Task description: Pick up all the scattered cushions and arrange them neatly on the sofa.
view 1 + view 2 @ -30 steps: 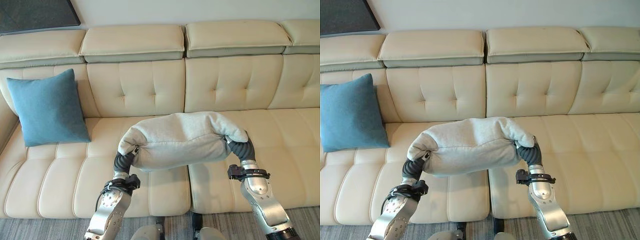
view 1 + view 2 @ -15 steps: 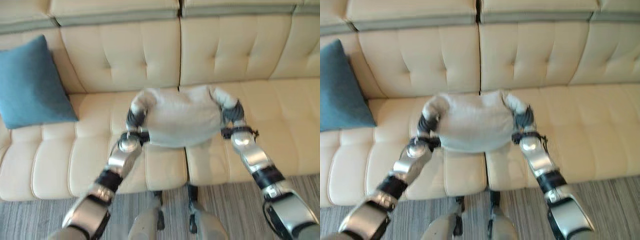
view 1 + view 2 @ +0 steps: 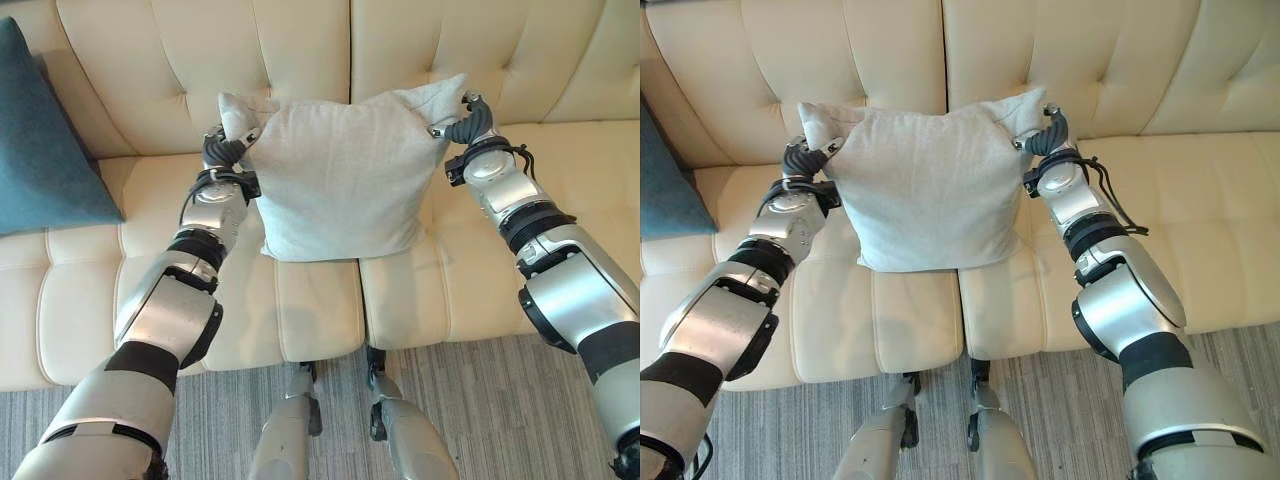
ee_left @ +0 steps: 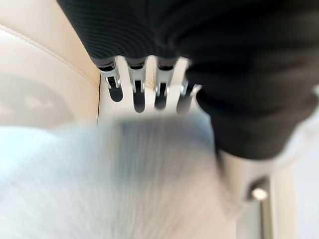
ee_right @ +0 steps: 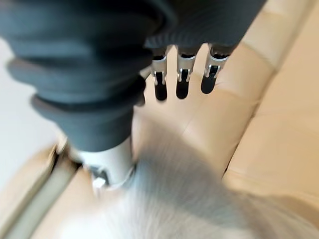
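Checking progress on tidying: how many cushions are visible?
2: a grey cushion being let go against the sofa backrest between both hands, and a blue cushion at the left. More may lie outside view.

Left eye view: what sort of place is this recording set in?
Probably a living room: a cream tufted sofa, a grey cushion propped against its back, a teal cushion beside it, and grey carpet.

The dark teal square cushion (image 3: 45,140) is cut off by the head views' left edge. The pale grey fabric cushion (image 3: 340,175) hides the cream tufted leather sofa (image 3: 450,280) behind it, and blurs in both wrist views, below the open fingers of the left hand (image 3: 225,148) and right hand (image 3: 468,128).
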